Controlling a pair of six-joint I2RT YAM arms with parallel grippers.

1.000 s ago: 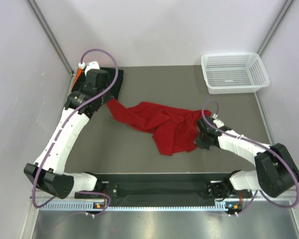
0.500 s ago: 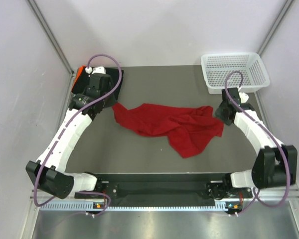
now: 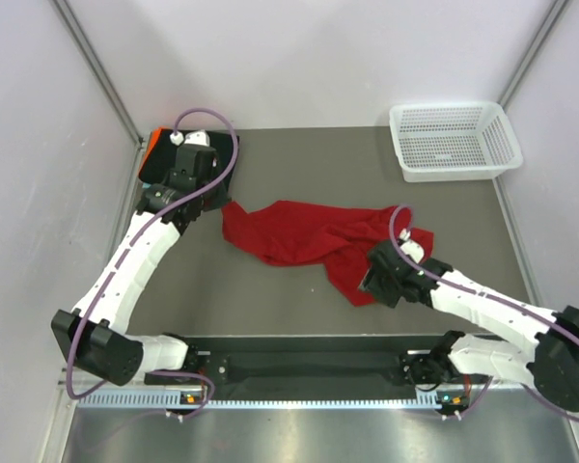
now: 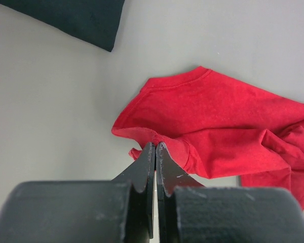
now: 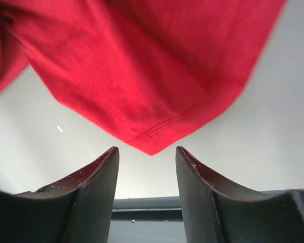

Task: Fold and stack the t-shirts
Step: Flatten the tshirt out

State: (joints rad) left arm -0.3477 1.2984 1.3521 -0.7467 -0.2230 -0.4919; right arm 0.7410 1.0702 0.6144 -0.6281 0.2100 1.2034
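Spreading step: left pincer pinches the red shirt by its edge. Right pincer gapes empty before the hem corner, which it probably must grab next.

The white left arm stretches from its near-left base toward the far left. Its black left gripper has jaws pressed together on an edge of the bright red cloth t-shirt. The white right arm lies low, reaching left. Its right gripper has jaws parted, gripping nothing.
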